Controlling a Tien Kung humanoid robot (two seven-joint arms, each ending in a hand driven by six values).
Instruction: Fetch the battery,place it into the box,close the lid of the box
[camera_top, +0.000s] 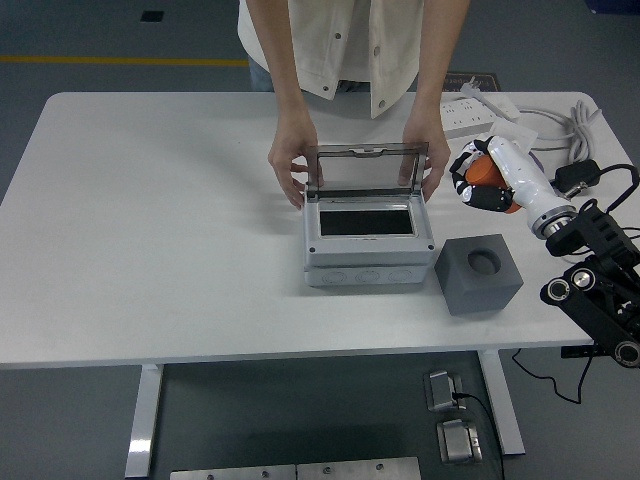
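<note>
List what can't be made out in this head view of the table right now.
- Orange cylindrical battery: mostly wrapped by the right hand; its label is hidden.
- Grey plastic box: its dark interior is too shadowed to show the contents.
- Grey foam block: the hole's depth is not visible.
- Left arm: outside the frame.
- Person's hands: fingertips are hidden behind the clear hinged lid.

My right hand (480, 182) shows white with black finger joints, wrapped around an orange battery (487, 176). The box (369, 250) is light grey, its interior dark, its raised lid (367, 168) smoky and see-through. A dark grey block (478, 274) sits on the white table (150, 220). The person (352, 45) wears cream. White power strip (468, 117), black adapter (580, 176), purple tray (500, 185) edge.
</note>
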